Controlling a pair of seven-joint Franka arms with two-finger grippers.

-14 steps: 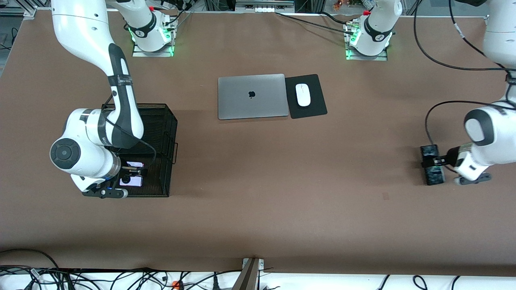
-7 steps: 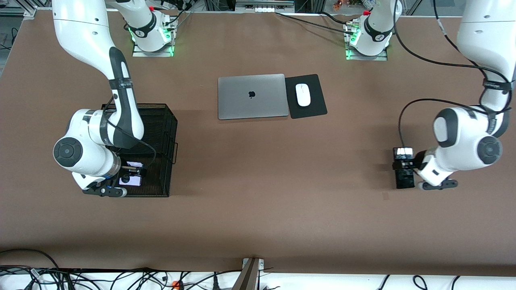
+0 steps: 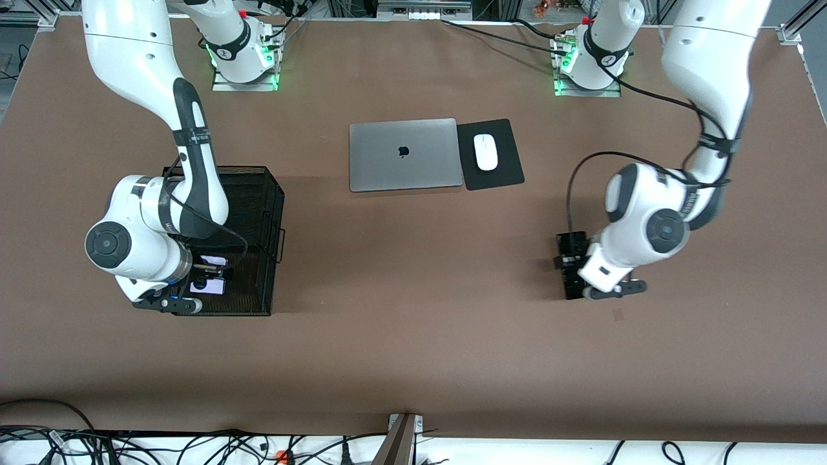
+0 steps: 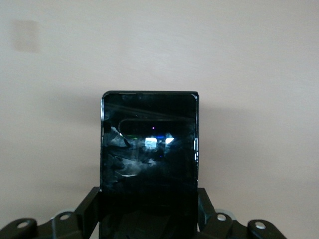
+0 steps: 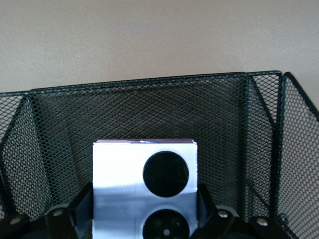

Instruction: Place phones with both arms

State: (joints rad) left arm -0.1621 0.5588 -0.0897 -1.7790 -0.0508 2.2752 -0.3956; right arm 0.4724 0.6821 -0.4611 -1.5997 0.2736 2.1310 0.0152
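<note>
Table of brown colour fills the front view. Each white arm bends at the elbow, with the wrist pointing down. The grey laptop at upper centre carries a dark apple logo; no other writing can be read. The black mesh basket sits at middle left of the frame, the white mouse on a black pad beside the laptop. The right gripper is low inside the basket, its jaws closed on the lilac phone with two black circles. The left gripper hangs over bare table at middle right, jaws clamped on the long black phone.
</note>
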